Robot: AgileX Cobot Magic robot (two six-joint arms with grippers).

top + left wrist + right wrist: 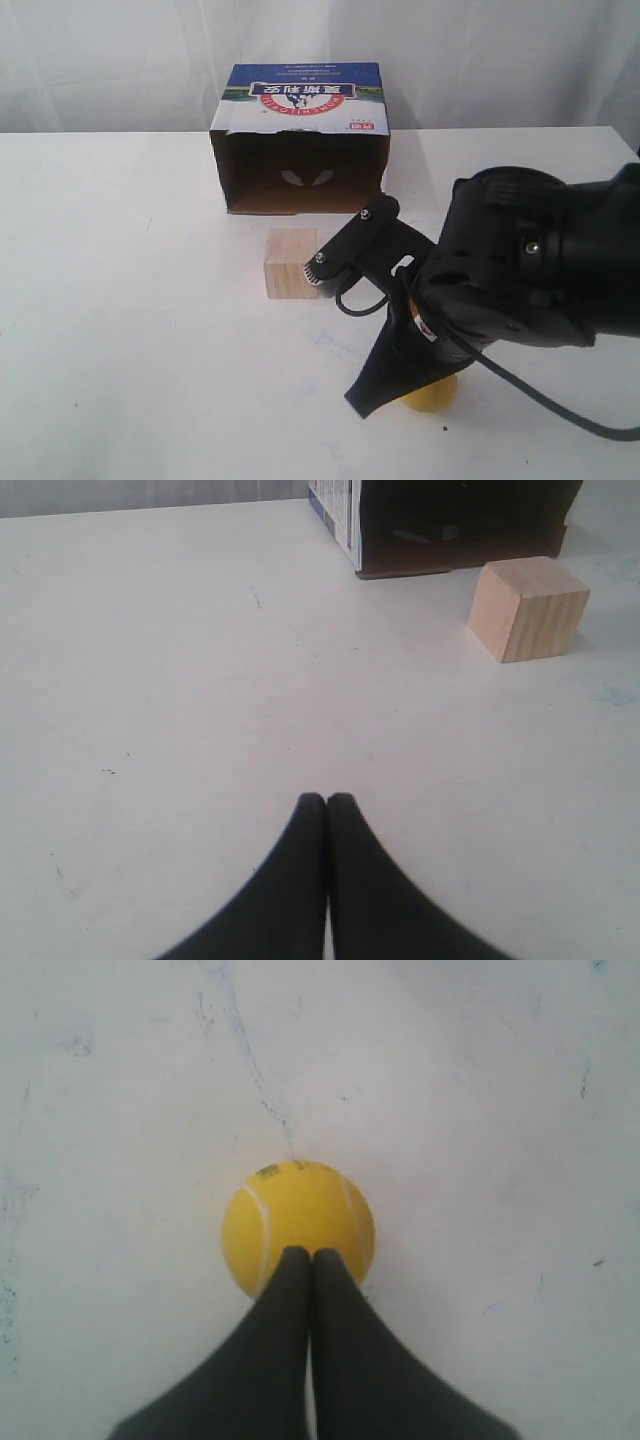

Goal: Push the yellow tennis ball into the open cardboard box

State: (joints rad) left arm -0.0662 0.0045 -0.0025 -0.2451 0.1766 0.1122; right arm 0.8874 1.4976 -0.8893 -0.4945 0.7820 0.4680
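The yellow tennis ball (436,394) lies near the table's front, mostly hidden under the right arm; in the right wrist view the yellow tennis ball (298,1215) shows its seam lines. My right gripper (310,1255) is shut with nothing held, its tips over the ball's near side; whether they touch it is unclear. In the exterior view the right gripper (363,400) points down beside the ball. The open cardboard box (300,150) lies at the back, dark opening facing forward. My left gripper (326,800) is shut and empty over bare table, far from the box (450,525).
A pale wooden cube (290,263) stands between the box and the ball, just in front of the opening; the cube (527,608) also shows in the left wrist view. The white table (120,300) stretches wide to the left. A black cable (540,400) trails from the right arm.
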